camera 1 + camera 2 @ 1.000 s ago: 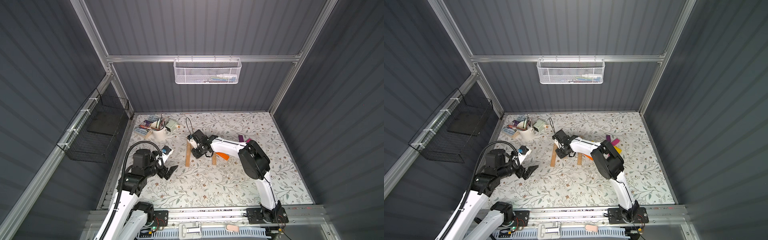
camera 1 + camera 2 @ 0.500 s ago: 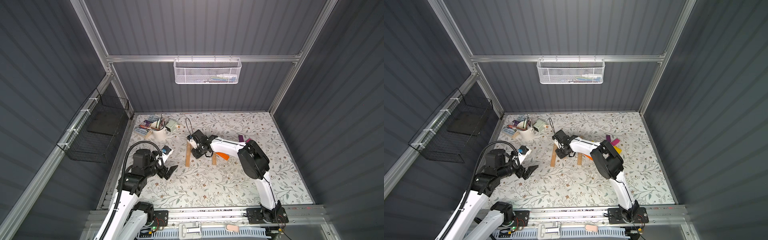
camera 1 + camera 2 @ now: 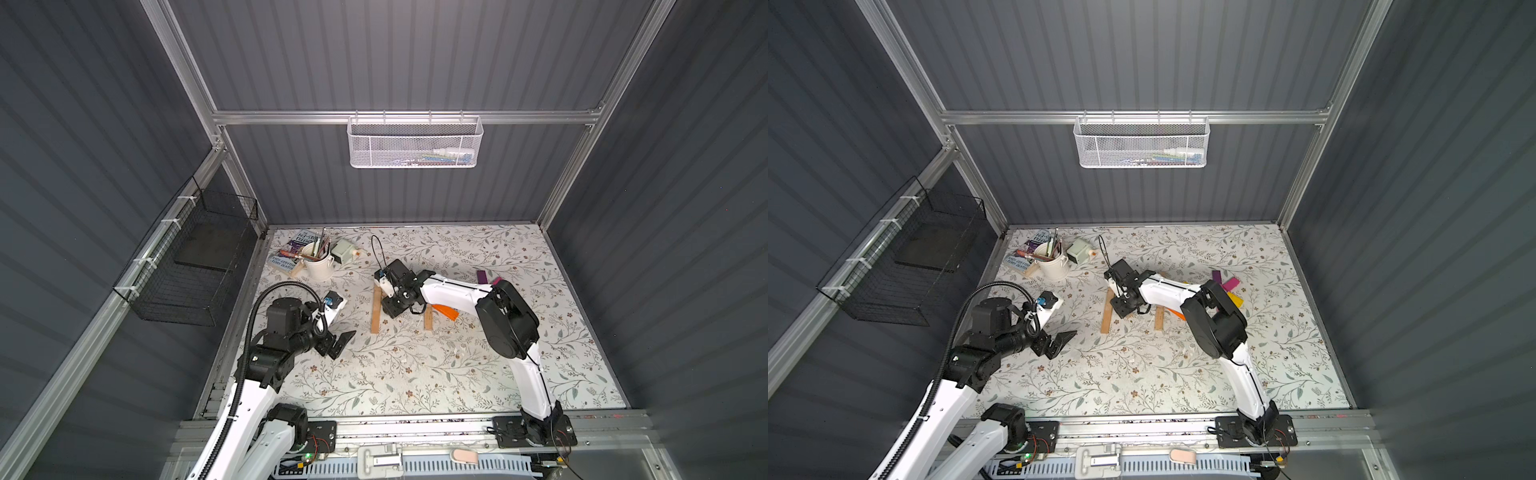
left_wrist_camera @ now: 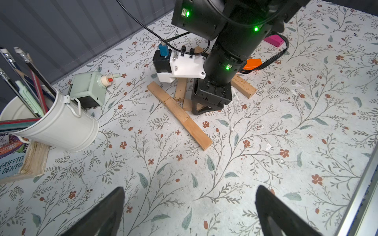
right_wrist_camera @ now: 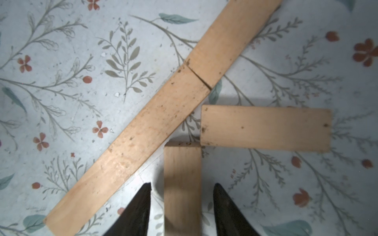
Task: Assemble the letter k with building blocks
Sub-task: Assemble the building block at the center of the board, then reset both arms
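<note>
**A:** Where are the building blocks?

**B:** A row of 3 tan blocks lies flat, end to end, about the middle of the worktop, somewhat toward its left edge. 2 more lie on the side of the row facing the right edge: the first branch block and the second branch block. They meet corner to corner, both just beside the row. I cannot tell whether either touches it.

**A:** And the right gripper?

**B:** The right gripper points down over the second branch block, with 1 finger on each side. A strip of worktop shows between each finger and the wood, so it is released and grips nothing.

**A:** The left one?

**B:** The left gripper hangs near the left edge, spread wide and empty.

**A:** Any other blocks?

**B:** A spare tan block and an orange block lie under the right arm, near the row. A purple block, a pink block and a yellow block lie farther toward the right edge.

**A:** Anything else?

**B:** A white cup of pencils stands near the far left corner, touching a book.
</note>
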Controlling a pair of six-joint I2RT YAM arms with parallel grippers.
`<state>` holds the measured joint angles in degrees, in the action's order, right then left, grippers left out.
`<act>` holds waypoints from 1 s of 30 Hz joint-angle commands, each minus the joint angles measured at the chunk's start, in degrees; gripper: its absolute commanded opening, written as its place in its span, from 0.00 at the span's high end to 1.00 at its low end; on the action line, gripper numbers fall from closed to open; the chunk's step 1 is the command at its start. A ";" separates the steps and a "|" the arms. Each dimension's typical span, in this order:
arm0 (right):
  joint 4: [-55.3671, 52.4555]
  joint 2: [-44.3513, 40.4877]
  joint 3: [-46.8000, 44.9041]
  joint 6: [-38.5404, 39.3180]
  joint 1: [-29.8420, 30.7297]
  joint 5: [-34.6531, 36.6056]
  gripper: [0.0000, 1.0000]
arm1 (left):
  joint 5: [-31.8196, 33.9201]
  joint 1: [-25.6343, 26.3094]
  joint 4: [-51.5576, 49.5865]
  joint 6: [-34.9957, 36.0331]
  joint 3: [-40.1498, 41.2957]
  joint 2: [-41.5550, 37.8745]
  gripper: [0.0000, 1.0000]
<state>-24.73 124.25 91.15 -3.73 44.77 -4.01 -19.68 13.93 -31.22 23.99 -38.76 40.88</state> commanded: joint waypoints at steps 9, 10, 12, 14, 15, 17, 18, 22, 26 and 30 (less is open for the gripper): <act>10.27 -28.66 -18.18 -6.36 -2.20 7.39 0.23 | 12.26 0.04 2.81 -25.80 -6.17 11.10 0.00; 11.63 -31.66 -20.72 -7.47 -3.13 8.76 0.19 | 13.42 0.04 4.40 -28.28 -5.90 11.98 0.00; 14.41 -38.01 -26.50 -10.26 -5.66 12.26 0.09 | 16.62 0.04 8.74 -32.95 -4.66 14.00 0.00; 17.70 -44.53 -33.16 -12.20 -8.67 15.64 0.01 | 18.40 0.04 14.19 -34.34 -3.05 15.45 0.00; 19.37 -47.30 -36.14 -12.70 -10.19 17.32 0.01 | 19.29 0.04 17.04 -34.60 -1.81 15.88 0.00; 22.85 -52.30 -41.96 -14.44 -14.84 19.70 0.01 | 21.51 0.04 24.49 -34.87 0.88 16.75 0.00; 23.31 -53.72 -43.60 -15.64 -17.38 20.16 0.01 | 23.11 0.04 27.18 -34.64 2.37 17.34 0.00; 25.98 -56.07 -49.01 -17.12 -27.72 26.56 0.01 | 30.04 0.04 34.48 -30.80 4.76 21.08 0.00; 36.96 -53.66 -55.40 -10.36 -31.85 37.14 0.01 | 36.63 0.00 43.43 -25.99 9.17 23.24 0.00; 41.65 -51.81 -57.15 -9.28 -37.39 34.12 0.01 | 40.16 -0.04 49.95 -20.58 12.83 25.17 0.00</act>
<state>9.15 71.99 34.83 -15.07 9.91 27.62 15.14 13.93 10.44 -1.67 -27.70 65.21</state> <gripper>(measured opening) 0.990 0.997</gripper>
